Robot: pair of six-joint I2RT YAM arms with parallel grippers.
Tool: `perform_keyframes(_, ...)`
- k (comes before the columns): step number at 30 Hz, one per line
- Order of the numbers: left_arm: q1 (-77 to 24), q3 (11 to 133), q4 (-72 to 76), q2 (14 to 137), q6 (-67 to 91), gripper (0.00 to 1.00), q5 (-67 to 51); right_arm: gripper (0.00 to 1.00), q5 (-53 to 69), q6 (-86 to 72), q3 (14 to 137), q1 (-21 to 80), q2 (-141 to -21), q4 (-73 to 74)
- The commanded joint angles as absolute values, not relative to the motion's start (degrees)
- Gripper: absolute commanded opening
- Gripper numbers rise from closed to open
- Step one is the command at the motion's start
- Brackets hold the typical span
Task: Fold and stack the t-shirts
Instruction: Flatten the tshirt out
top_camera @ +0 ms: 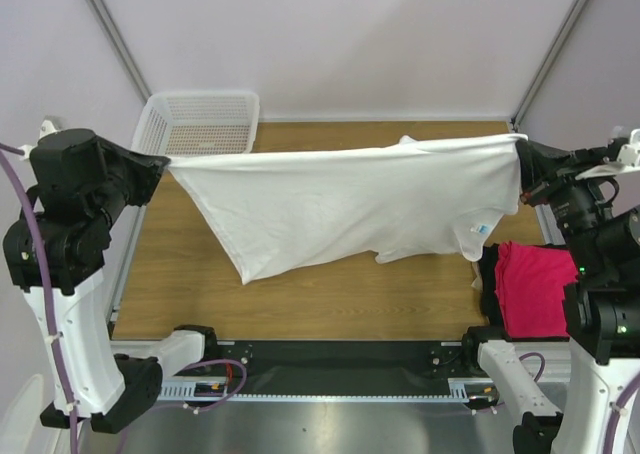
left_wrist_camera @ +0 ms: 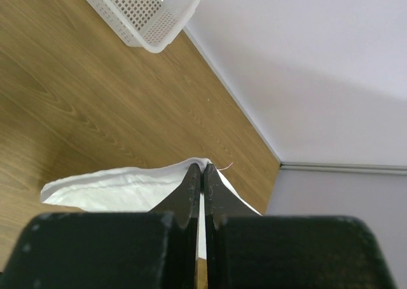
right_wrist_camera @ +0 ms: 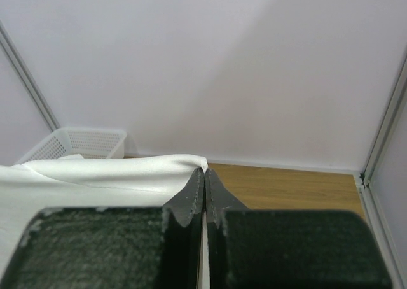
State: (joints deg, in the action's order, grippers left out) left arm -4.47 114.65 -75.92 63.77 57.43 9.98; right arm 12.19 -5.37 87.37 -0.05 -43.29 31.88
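Note:
A large white t-shirt point(top_camera: 340, 209) hangs stretched above the table between my two grippers, its lower part drooping to a point at the left. A small blue-white tag point(top_camera: 480, 229) shows near its right side. My left gripper point(top_camera: 165, 162) is shut on the shirt's left corner point(left_wrist_camera: 127, 187), the cloth pinched at the fingertips point(left_wrist_camera: 200, 169). At the right, my right gripper point(top_camera: 522, 164) is shut on the other corner point(right_wrist_camera: 114, 171), cloth caught at its tips point(right_wrist_camera: 205, 171). A magenta-pink t-shirt point(top_camera: 530, 284) lies folded at the right table edge, with black cloth point(top_camera: 487, 274) under its left side.
A white mesh basket point(top_camera: 200, 124) stands at the back left of the wooden table point(top_camera: 300, 299); it also shows in the left wrist view point(left_wrist_camera: 146, 12) and the right wrist view point(right_wrist_camera: 76, 142). Walls close in behind and at both sides.

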Motion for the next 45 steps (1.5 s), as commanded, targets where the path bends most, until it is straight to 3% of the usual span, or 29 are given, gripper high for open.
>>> perform_keyframes(1,-3.4,118.2,-79.4,63.4,56.3,0.00,12.9,0.00,8.2,-5.6,92.4,-0.2,-42.5,36.0)
perform_keyframes(6,-3.4,127.0,-84.0,65.6,54.3,0.00,13.5,0.00,9.0,-7.4,99.9,-0.2,-43.9,42.8)
perform_keyframes(17,-3.4,123.4,-84.0,64.7,52.7,0.00,13.9,0.00,11.1,-9.8,112.1,-5.8,-46.3,59.8)
perform_keyframes(21,-3.4,129.4,-84.1,66.4,50.0,0.00,16.0,0.00,11.6,-10.2,124.9,-7.6,-50.3,67.0)
perform_keyframes(24,-3.4,130.4,-84.0,67.8,49.7,0.00,15.2,0.00,11.6,-9.7,128.0,-8.3,-51.8,68.8)
perform_keyframes(30,-3.4,124.2,-84.0,66.1,50.4,0.00,17.7,0.00,8.9,-10.8,125.4,-10.1,-51.2,71.8)
perform_keyframes(38,-3.4,104.8,-73.6,65.7,50.4,0.00,17.3,0.00,5.5,-13.9,97.6,-10.2,-43.8,64.3)
perform_keyframes(45,-3.5,96.0,-64.5,69.1,50.8,0.00,17.6,0.00,7.1,-13.1,83.3,-10.2,-43.7,51.1)
